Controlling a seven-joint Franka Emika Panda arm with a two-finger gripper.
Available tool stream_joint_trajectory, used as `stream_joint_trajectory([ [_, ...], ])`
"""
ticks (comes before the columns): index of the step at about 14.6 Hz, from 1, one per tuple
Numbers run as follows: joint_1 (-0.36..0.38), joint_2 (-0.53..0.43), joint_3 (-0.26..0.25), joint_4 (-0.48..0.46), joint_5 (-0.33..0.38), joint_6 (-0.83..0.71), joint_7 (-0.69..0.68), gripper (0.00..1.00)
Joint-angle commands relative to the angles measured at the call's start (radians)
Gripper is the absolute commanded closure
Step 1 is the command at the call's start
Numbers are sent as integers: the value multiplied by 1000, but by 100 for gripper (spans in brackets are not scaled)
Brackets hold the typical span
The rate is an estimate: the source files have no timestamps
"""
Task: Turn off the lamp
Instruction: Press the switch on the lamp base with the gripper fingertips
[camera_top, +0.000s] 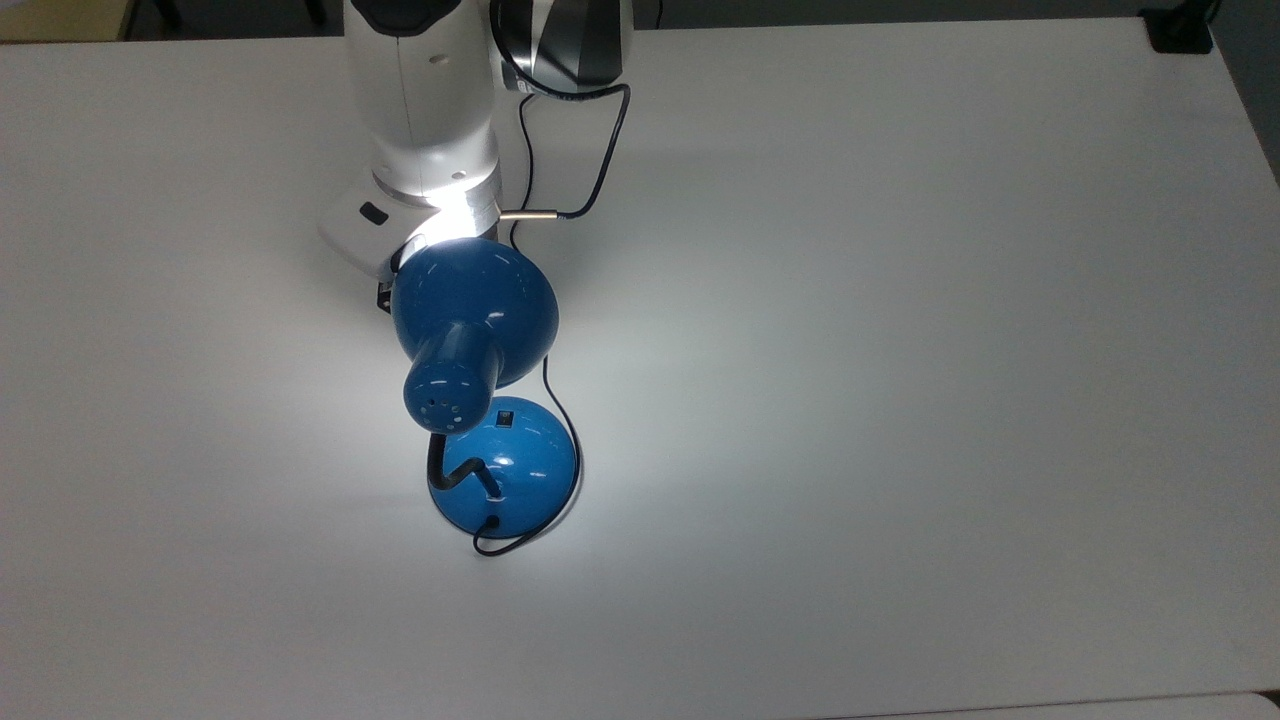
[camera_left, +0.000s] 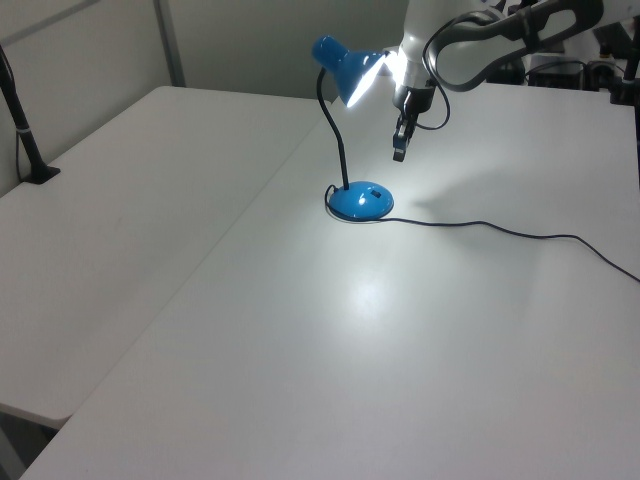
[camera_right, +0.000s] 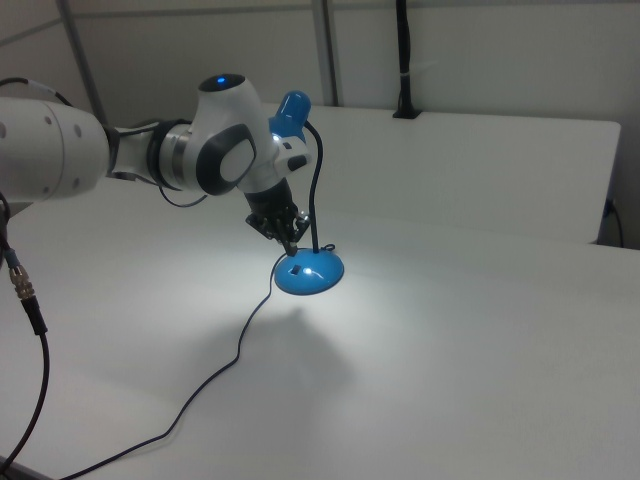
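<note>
The lit lamp (camera_top: 470, 330) throws a bright pool over the white table (camera_top: 900, 400) around its base, fading to grey at the edges; glare whitens the arm (camera_top: 425, 215) beside the shade; all views sharp.

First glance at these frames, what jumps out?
The lit blue lamp near the middle of the white table, throwing a bright pool of light around its domed base. Next, the white arm reaching in under the shade, its claw hanging above the table just to the left view's right of the base. A thin black cord trails off across the table.
</note>
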Motion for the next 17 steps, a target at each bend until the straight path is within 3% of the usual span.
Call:
stream_joint_trajectory([
  [1,-4,6,5,-70,24,147,-32,100],
  [9,10,84,13,-95,21,282,-29,100],
  [17,19,112,13,-85,11,290,-24,100],
])
